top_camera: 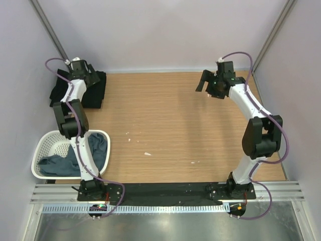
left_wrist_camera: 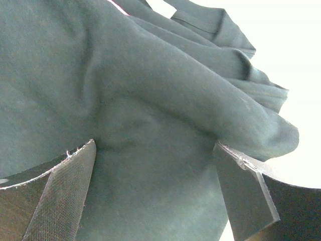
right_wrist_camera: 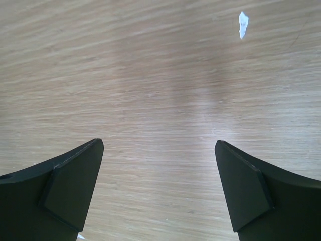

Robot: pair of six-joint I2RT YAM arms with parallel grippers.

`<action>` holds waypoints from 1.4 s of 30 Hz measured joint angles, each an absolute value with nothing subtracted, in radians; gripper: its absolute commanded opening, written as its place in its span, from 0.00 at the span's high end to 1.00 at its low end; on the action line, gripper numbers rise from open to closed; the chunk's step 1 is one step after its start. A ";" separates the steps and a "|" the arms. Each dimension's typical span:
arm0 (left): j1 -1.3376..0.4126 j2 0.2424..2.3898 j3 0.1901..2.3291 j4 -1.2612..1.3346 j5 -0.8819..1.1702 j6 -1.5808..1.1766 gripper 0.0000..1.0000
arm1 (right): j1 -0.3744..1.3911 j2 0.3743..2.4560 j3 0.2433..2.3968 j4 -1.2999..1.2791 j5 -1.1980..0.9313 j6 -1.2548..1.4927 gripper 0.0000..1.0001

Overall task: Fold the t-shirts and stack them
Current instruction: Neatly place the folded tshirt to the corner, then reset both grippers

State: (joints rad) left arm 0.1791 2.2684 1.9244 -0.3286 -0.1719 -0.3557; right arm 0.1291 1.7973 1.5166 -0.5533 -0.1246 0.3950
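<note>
top looks down on table [top_camera: 175, 125]; left wrist close on t-shirt [left_wrist_camera: 150, 125].

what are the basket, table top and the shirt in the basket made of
Basket: likely white plastic, molded lattice walls. Table top: wood or wood-look laminate, matte, visible grain. Shirt in the basket: soft grey-blue cloth, matte, draping in folds.
</note>
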 measured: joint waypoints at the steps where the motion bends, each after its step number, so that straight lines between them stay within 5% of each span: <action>1: 0.181 2.252 1.902 -0.319 -0.157 -0.369 0.00 | 0.129 1.778 1.517 -0.553 -0.124 0.395 0.00; 16: 0.104 1.711 1.468 -0.161 -0.016 -0.571 0.00 | 0.129 1.472 1.381 -0.546 -0.095 0.425 0.00; 26: 0.056 1.260 1.155 -0.301 0.093 -0.569 0.00 | 0.129 1.154 1.251 -0.576 -0.009 0.449 0.00; 35: 0.037 0.813 0.878 -0.497 0.107 -0.577 0.00 | 0.129 0.796 0.889 -0.548 0.088 0.509 0.00; 42: 0.026 0.708 0.706 -0.585 0.102 -0.641 0.00 | 0.129 0.607 0.589 -0.534 0.129 0.581 0.00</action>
State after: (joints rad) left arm 0.0261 0.7082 0.7063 -0.5854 0.1024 -0.6411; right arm 0.1291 0.6071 0.5892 -0.5343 0.1287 0.5812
